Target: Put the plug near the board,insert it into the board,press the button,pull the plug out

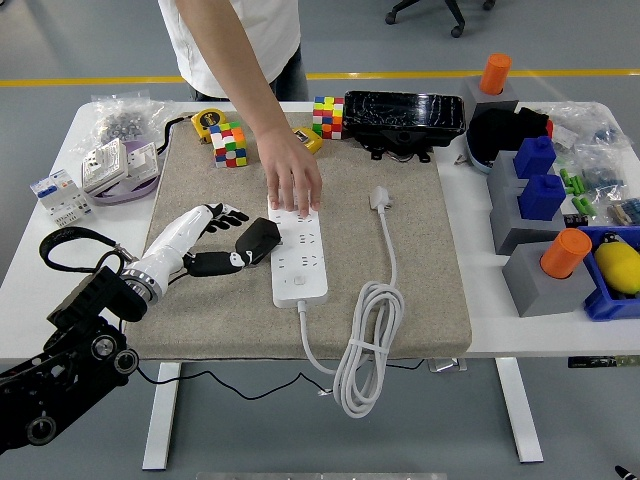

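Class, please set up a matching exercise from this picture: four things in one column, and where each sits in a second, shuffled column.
Things:
1. power strip
2. person's hand
3. black plug
4. white plug

Places:
A. lying loose on the mat, right of the strip
B. pressing on the strip's far end
C. middle of the mat
D. at the strip's left edge

Pairs: 1-C, 2-B, 3-D, 4-A

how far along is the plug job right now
Early stage. The black plug is held just above the mat against the power strip's left edge, not in a socket. The left robot hand is holding it. A person's hand steadies the strip. Inserting, pressing the button and pulling out remain.
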